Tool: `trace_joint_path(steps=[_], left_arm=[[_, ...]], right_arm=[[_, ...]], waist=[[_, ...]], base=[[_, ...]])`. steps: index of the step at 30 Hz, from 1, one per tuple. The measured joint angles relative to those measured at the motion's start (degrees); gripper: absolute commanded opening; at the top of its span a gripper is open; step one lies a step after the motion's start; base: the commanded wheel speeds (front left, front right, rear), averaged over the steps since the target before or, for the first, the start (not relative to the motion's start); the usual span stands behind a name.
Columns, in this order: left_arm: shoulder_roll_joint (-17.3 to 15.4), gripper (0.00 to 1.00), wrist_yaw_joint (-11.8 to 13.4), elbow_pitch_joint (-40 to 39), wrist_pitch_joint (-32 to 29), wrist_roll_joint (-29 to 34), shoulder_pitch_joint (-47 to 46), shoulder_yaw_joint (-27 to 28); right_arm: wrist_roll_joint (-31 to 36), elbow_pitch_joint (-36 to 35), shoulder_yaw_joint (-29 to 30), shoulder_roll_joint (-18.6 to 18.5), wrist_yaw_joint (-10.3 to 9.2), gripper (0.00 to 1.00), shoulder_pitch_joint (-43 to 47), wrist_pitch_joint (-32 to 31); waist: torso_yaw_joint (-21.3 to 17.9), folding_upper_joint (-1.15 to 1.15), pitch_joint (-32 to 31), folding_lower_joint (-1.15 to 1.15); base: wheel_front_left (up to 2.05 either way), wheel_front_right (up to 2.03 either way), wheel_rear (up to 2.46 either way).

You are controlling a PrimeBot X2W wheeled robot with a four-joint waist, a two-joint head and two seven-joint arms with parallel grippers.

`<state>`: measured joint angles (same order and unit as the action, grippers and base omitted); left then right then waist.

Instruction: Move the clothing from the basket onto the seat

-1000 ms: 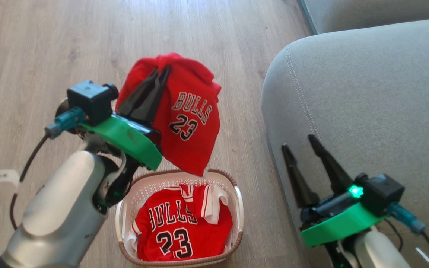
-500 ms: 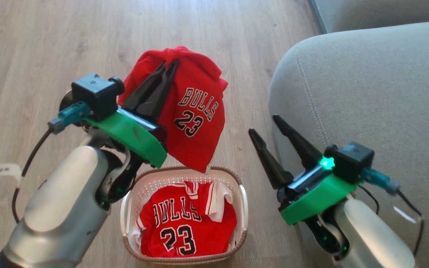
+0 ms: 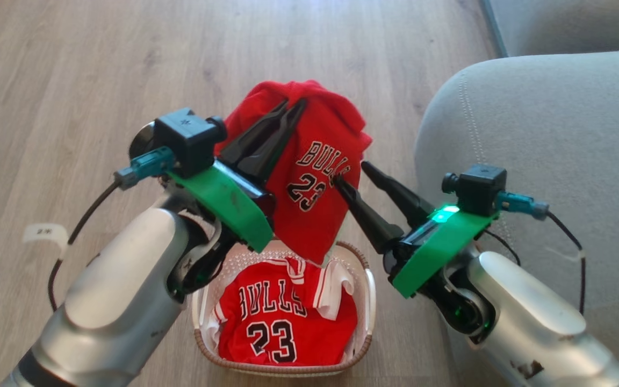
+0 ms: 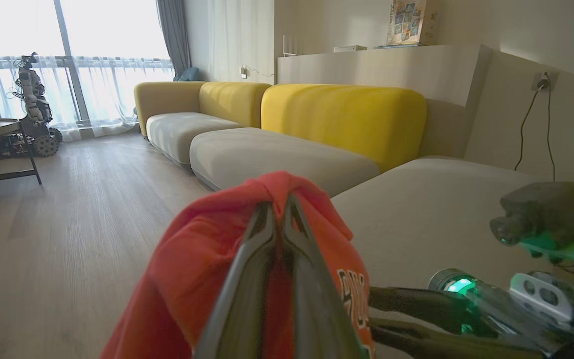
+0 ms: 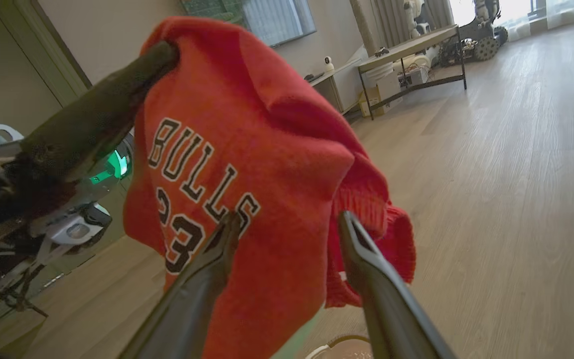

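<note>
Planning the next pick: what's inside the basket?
One red jersey lies in the basket, number up, white fabric at its edges. Anything beneath it is covered, and the held jersey hides part of the far rim.

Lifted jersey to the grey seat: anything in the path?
Only the robot's own right gripper: it is open, with its fingertips at the seat-side edge of the jersey, and it lies between the jersey and the seat. The left gripper is shut on the jersey above the basket. No other object shows in that gap.
</note>
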<state>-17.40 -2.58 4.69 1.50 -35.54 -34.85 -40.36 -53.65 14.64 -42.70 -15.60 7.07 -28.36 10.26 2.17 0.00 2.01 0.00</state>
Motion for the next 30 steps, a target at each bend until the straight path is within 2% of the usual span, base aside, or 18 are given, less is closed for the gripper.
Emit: trace_joint_path(steps=[7,12,13,14,15,23,30], left_arm=[[1.3,0.0,-1.0,1.3,-0.3,0.1,-0.5,-2.0],[1.6,0.0,-1.5,2.1,-0.2,0.1,-0.5,-2.7],[1.6,0.0,-1.5,2.5,-0.2,0.1,-0.5,-2.9],[1.6,0.0,-1.5,2.8,-0.2,0.1,-0.5,-3.2],[1.6,0.0,-1.5,2.9,-0.2,0.1,-0.5,-3.3],[1.5,0.0,-1.4,3.4,-0.1,-0.1,-0.4,-3.3],[1.2,0.0,-1.2,3.4,-0.1,-0.5,-0.1,-3.3]], right_arm=[[-9.8,3.7,-6.9,-0.2,0.0,1.0,-4.7,-0.6],[-12.4,4.6,-10.6,-0.2,-0.01,1.0,-7.4,0.6],[-12.6,4.8,-11.5,-0.1,0.0,0.89,-8.0,1.2],[-12.8,4.9,-12.1,-0.1,0.0,0.26,-8.5,1.8],[-13.2,5.0,-12.5,-0.1,-0.01,0.0,-8.9,2.4],[-13.5,5.9,-14.6,-0.7,0.0,0.0,-9.8,4.0],[-11.8,5.3,-12.5,-1.0,0.0,0.0,-9.7,4.0]], waist=[[2.6,0.0,0.0,0.0],[3.7,0.0,-0.5,0.0],[3.9,0.0,-0.7,0.0],[4.1,0.0,-0.8,0.0],[4.2,0.0,-1.0,0.0],[4.1,0.0,-1.8,0.0],[3.3,0.0,-1.7,0.0]], base=[[0.0,0.0,0.0],[0.0,0.0,0.0],[0.0,0.0,0.0],[0.0,0.0,0.0],[0.0,0.0,0.0],[0.0,0.0,0.0],[0.0,0.0,0.0]])
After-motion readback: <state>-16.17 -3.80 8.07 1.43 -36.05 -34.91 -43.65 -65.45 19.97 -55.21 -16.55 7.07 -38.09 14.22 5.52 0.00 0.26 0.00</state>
